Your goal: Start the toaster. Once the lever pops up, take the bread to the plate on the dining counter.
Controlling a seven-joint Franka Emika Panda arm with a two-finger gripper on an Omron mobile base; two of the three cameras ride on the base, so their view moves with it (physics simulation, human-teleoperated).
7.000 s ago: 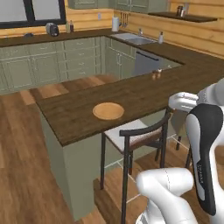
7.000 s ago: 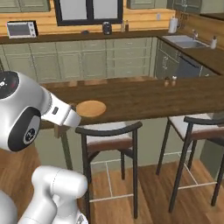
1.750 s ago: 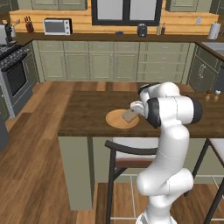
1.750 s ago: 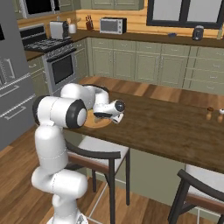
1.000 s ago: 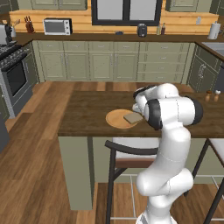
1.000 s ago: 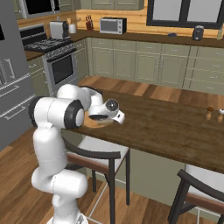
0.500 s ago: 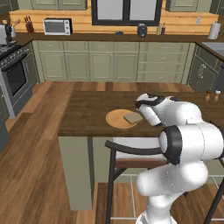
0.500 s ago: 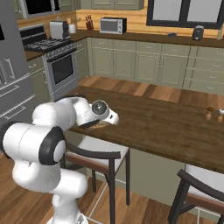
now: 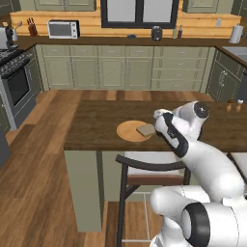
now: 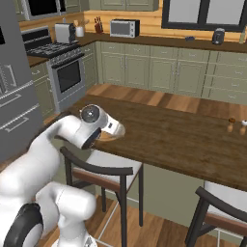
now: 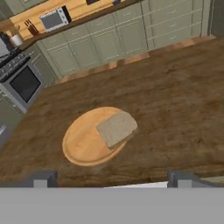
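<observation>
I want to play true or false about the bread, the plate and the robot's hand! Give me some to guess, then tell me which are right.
1. The bread lies on the plate. True.
2. The gripper is squeezing the bread. False: it is open, and the bread lies apart from it.
3. The plate sits on the dining counter. True.
4. The bread covers the whole plate. False: it lies at one edge, poking slightly over the rim.
</observation>
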